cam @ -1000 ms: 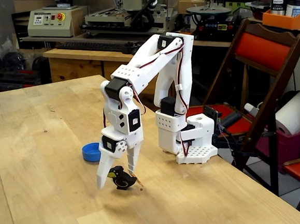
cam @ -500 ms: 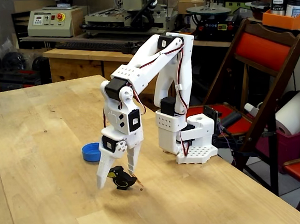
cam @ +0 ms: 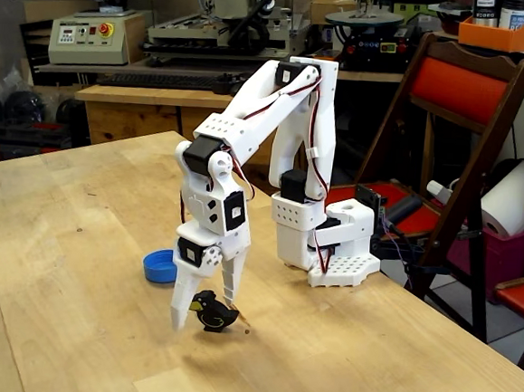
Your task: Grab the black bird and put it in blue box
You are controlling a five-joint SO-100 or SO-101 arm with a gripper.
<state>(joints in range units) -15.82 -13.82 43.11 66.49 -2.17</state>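
Going left to right in the fixed view: the blue box (cam: 159,265) sits on the table (cam: 48,261) just left of my wrist and a little farther back, empty and with nothing lying between it and me. Next comes my claw (cam: 204,319), pointing straight down, its two white fingers straddling the black bird (cam: 213,312). Compared with a second ago the fingers have hardly moved around the bird and it has stayed in place, its base still resting on the wood. I judge that I am still closing on the bird and not yet lifting, though the contact on the far side is hidden from this camera. That would leave the lift and the short carry to the box.

Just right of the bird a small dark speck (cam: 249,331) lies on the table; it is out of my path. Farther right stands my own white base (cam: 331,242), and beyond the table edge a red folding chair (cam: 458,130) and a roll of paper (cam: 516,198), all well apart from my route. The one risk I see is a thin grip on a small figure.
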